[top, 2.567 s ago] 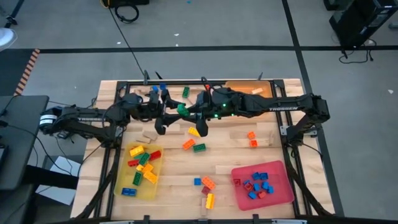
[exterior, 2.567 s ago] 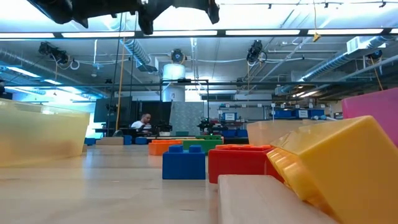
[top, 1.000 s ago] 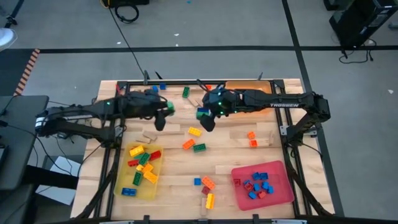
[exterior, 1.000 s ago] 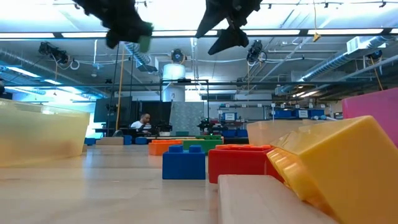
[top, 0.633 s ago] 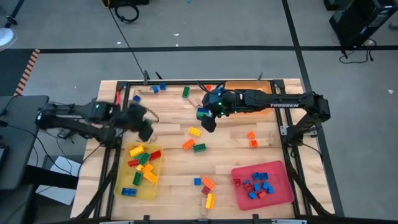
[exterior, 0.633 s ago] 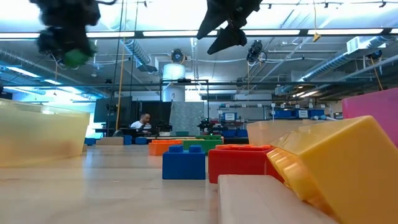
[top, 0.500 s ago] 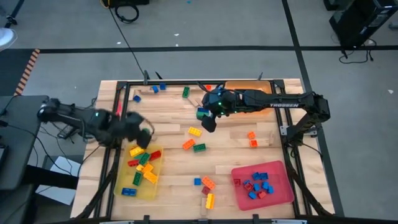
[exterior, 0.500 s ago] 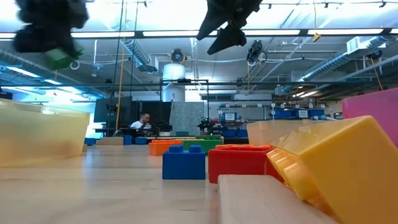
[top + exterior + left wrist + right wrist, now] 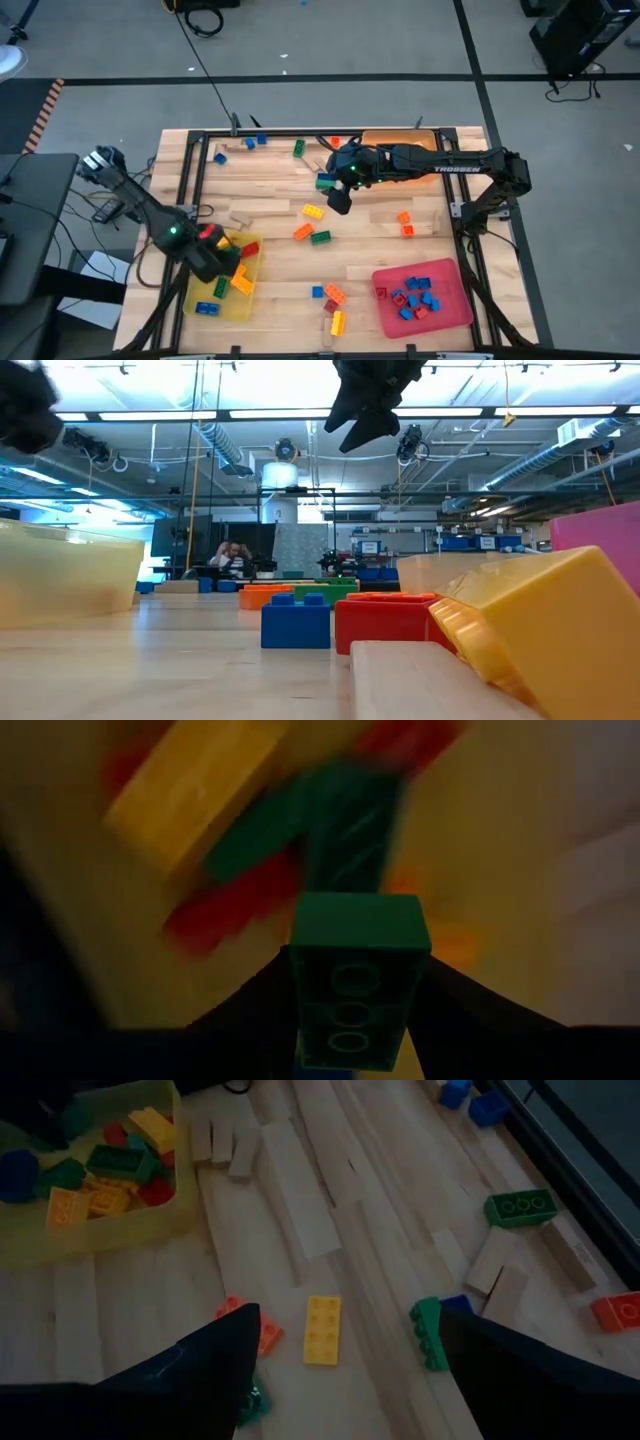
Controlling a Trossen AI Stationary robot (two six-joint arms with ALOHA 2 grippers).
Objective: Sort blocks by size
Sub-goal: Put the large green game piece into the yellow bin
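Both wrist views are dim; the left one is motion-blurred. Glare is cast by bright ceiling light strips [image 9: 300,412] in the low view.

Green block [image 9: 358,978] gripped lengthwise, more blocks [image 9: 320,237] scattered on wood

A light wooden table [image 9: 380,245] carries a yellow tray [image 9: 204,292] at lower left, a red tray [image 9: 450,313] at lower right, and scattered blocks [image 9: 320,237] mid-frame.

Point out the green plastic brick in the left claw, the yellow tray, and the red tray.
green plastic brick [image 9: 352,982], left wrist view, studded top face
translucent yellow tray [image 9: 200,292], high view, left rim
red tray [image 9: 452,272], high view, upper right rim
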